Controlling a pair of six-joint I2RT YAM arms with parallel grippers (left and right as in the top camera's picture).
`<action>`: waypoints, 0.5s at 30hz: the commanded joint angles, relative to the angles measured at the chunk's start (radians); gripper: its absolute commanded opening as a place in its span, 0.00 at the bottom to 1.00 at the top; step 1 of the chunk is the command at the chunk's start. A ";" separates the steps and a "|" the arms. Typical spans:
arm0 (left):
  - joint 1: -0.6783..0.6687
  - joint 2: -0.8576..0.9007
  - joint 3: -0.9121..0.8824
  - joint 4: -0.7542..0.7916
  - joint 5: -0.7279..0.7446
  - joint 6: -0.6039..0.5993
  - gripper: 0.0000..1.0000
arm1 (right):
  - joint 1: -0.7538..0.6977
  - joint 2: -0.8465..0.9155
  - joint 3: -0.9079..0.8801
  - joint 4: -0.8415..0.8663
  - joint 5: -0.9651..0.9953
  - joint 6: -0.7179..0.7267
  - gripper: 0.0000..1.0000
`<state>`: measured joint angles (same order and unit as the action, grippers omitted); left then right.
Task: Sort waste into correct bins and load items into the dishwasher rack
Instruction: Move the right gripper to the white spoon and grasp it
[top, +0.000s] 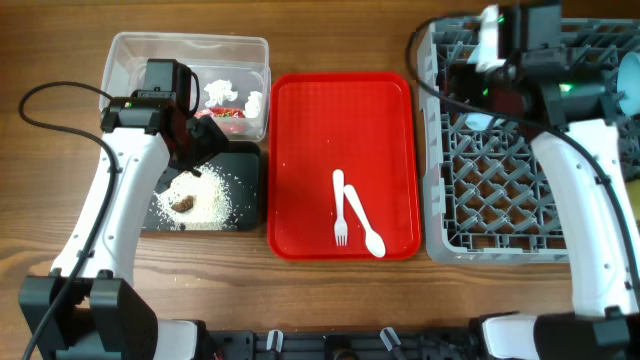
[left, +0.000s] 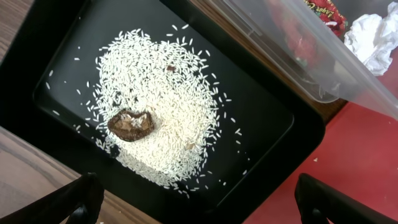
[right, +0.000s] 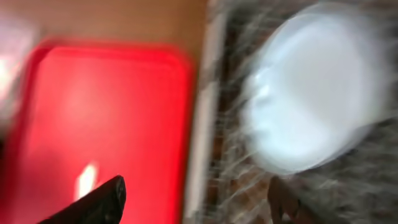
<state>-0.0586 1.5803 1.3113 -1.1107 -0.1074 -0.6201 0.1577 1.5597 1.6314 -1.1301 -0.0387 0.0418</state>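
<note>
The clear tub (top: 130, 60) holds crumpled white tissue (top: 222, 92) and the red wrapper (top: 228, 114); both also show in the left wrist view, tissue (left: 373, 37) and wrapper (left: 323, 12). The black tray (top: 250, 190) holds white rice (left: 161, 93) and a brown food bit (left: 130, 124). My left gripper (left: 199, 202) is open and empty above this tray's far edge. A white fork (top: 339, 205) and spoon (top: 365, 228) lie on the red tray (top: 300, 150). My right gripper (right: 193, 202) is open and empty over the left edge of the grey rack (top: 500, 200). A light blue dish (right: 317, 99) sits in the rack, blurred.
The red tray lies between the black tray and the rack. A pale dish edge (top: 630, 75) shows at the rack's far right side. The left arm (top: 110, 200) spans the table's left part. The right arm (top: 590, 200) lies over the rack.
</note>
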 joint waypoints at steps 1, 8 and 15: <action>0.006 -0.011 0.000 0.003 -0.010 -0.017 1.00 | 0.074 0.061 -0.026 -0.103 -0.225 -0.007 0.77; 0.006 -0.011 0.000 0.003 -0.010 -0.017 1.00 | 0.225 0.071 -0.225 -0.043 -0.172 0.056 0.80; 0.006 -0.011 0.000 0.003 -0.010 -0.017 1.00 | 0.359 0.071 -0.473 0.173 -0.134 0.086 0.79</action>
<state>-0.0586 1.5803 1.3113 -1.1103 -0.1078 -0.6197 0.4595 1.6188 1.2591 -1.0309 -0.1940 0.0902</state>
